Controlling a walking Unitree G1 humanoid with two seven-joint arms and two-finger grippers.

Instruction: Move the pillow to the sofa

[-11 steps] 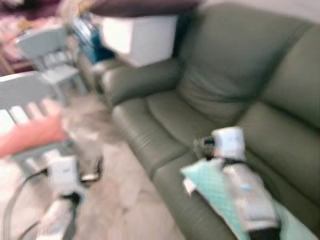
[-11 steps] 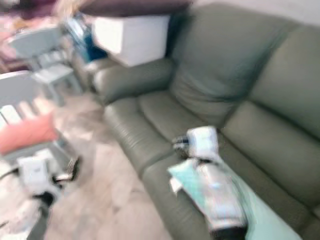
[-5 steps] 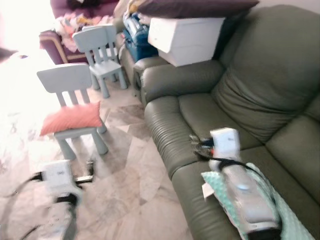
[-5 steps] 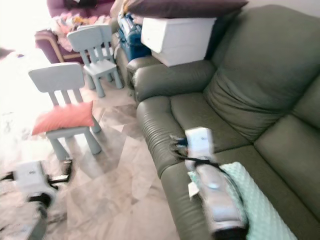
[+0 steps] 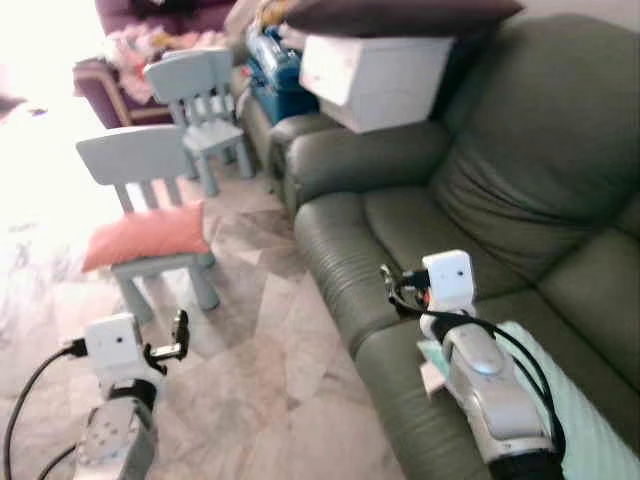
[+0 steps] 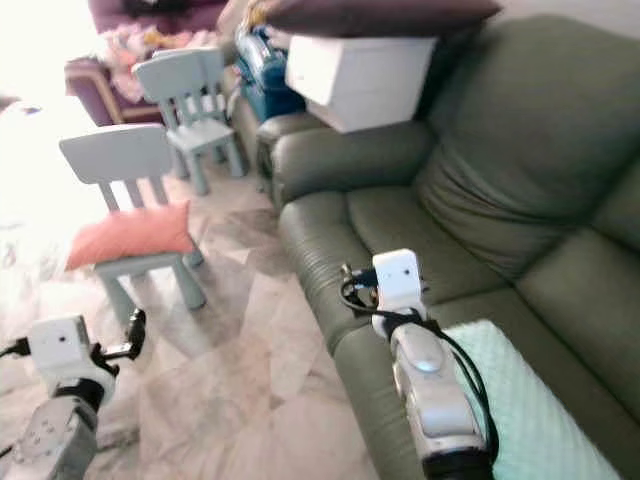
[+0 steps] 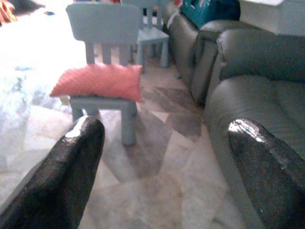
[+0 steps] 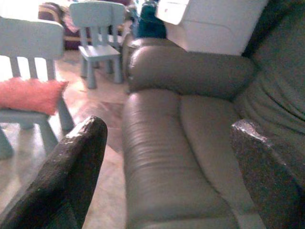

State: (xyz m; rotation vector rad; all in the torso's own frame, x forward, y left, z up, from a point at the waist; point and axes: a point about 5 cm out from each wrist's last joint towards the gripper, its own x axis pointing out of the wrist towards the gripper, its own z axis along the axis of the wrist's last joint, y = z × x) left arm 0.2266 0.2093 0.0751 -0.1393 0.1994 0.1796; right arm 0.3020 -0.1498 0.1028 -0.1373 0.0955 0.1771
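Left eye view | blur gone | both claws released, empty | pink pillow (image 5: pixel 148 234) unmoved on chair (image 5: pixel 140 160)

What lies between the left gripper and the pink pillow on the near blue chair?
Bare marbled floor. In the left wrist view the open left gripper looks across it to the pink pillow on the chair; nothing stands between.

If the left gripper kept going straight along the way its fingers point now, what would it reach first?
Judging by its wrist view, the left gripper, open, points at the gap between the small blue chair and the sofa. Bare floor lies between; likely the floor or sofa beyond first, though depth is unclear.
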